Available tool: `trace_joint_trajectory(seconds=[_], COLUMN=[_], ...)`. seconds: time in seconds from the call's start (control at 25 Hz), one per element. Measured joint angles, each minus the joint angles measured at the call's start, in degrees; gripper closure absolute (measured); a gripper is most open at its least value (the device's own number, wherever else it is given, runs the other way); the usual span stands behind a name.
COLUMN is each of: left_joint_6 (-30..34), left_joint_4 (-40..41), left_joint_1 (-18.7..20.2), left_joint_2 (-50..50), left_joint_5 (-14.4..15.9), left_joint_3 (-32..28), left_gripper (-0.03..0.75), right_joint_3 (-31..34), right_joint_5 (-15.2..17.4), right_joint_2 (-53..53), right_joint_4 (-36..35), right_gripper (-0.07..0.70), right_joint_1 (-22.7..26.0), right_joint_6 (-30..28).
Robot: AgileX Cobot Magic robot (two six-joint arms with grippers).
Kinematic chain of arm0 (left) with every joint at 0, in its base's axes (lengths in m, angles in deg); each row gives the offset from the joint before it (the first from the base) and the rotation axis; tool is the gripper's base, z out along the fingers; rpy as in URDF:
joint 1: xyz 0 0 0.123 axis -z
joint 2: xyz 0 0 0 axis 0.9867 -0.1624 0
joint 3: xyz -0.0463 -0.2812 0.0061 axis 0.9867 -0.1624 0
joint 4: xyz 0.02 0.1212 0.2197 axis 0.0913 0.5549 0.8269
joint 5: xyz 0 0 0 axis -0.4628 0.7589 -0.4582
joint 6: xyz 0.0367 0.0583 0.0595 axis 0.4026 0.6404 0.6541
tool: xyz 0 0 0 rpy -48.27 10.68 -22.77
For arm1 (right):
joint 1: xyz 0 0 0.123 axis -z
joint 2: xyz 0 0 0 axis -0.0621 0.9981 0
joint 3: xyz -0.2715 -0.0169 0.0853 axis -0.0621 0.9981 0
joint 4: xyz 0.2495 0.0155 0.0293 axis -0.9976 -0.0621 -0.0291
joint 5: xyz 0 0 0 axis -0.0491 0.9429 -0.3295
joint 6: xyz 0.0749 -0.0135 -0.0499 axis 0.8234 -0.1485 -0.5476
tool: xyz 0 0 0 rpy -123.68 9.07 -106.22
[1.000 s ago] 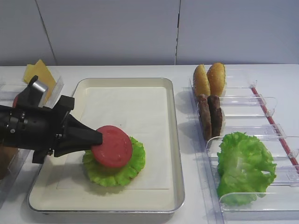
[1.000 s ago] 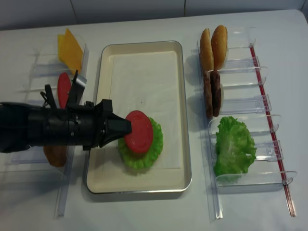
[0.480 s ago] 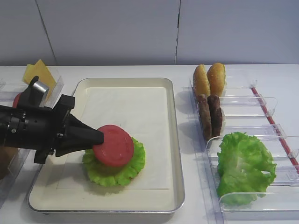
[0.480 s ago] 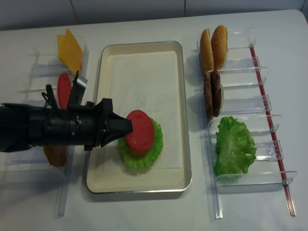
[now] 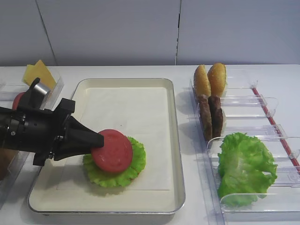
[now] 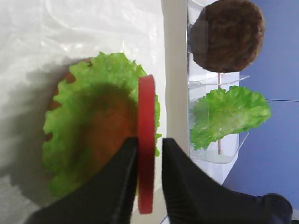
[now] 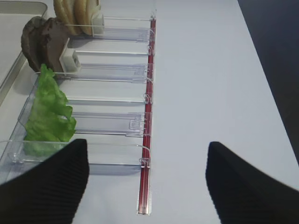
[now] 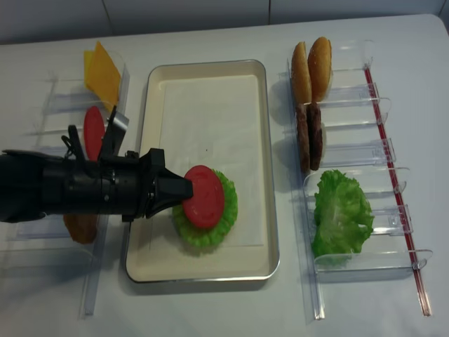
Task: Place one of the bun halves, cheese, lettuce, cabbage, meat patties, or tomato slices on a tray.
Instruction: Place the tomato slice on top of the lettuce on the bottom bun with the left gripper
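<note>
the tomato slice (image 5: pixel 112 151) has come down since a second ago: then it stood tilted up off the round green leaf (image 5: pixel 115 171), now it is slightly lower but still tilted up off that leaf, at about 7 o'clock on the tray (image 5: pixel 174 154). the left gripper (image 5: pixel 98 139) has dropped with it and its fingers (image 6: pixel 122 184) still pinch the slice's edge at 9 o'clock, one on each face, as the left wrist view shows. nothing else has shifted. the second tomato slice (image 8: pixel 93 131) stands in a clear bin (image 8: pixel 59 123) at 9 o'clock of the tray, the cheese (image 5: pixel 39 74) at 10 o'clock. the right gripper (image 7: pixel 147 184) hangs with its fingers spread wide over the table (image 7: pixel 205 84), holding nothing. no writing or label can be read.
</note>
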Motion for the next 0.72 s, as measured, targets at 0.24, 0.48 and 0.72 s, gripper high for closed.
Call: trace_joint_trajectory(seconds=[0.24,0.48,0.72], left_joint_6=[0.11,-0.12,-8.36], left_joint_4=[0.0,0.23,11.39], left_joint_1=[0.0,0.0,0.0], left_joint_2=[0.0,0.0,0.0], left_joint_5=[0.0,0.0,0.0], left_joint_3=[0.19,2.21,6.86], left_gripper=[0.256,0.162,0.157], right_joint_3=[0.0,0.0,0.0], right_joint_5=[0.0,0.0,0.0], right_joint_2=[0.0,0.0,0.0], right_joint_4=[0.0,0.0,0.0], right_gripper=[0.089,0.089,0.089], right_joint_1=[0.0,0.0,0.0], right_joint_6=[0.0,0.0,0.0])
